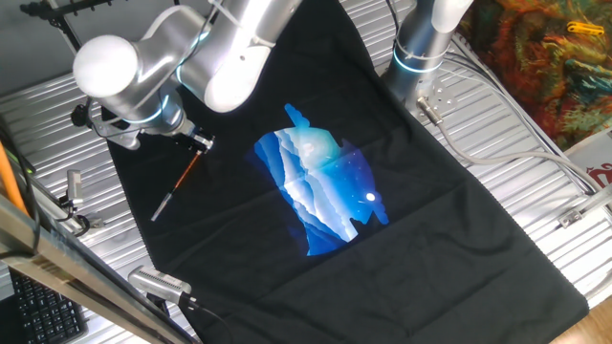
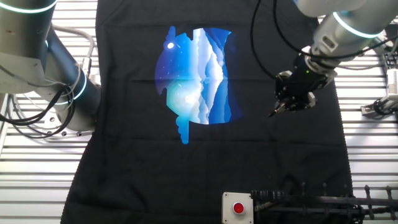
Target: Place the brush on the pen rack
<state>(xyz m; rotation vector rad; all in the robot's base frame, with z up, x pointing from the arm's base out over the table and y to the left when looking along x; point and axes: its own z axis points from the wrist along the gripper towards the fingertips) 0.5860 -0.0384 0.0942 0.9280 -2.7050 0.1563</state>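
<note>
My gripper [image 1: 199, 143] is shut on the upper end of the brush [image 1: 177, 186], a thin orange-red handle with a silver-grey end. The brush slants down and to the left over the black cloth [image 1: 430, 239]. In the other fixed view the gripper [image 2: 291, 99] is at the right, and only the short gripped end of the brush [image 2: 273, 113] pokes out below it. The pen rack [image 1: 59, 8], a thin black rod frame, stands at the top left behind the arm. It also shows along the bottom right edge in the other fixed view [image 2: 311, 200], apart from the gripper.
A second arm's base [image 2: 37, 74] stands beside the cloth. A small grey box with a red button [image 2: 238, 208] sits next to the rack. A blue-white print [image 1: 320, 191] marks the cloth's middle. A thick orange rod [image 1: 8, 172] and a silver cylinder [image 1: 158, 282] lie at the left.
</note>
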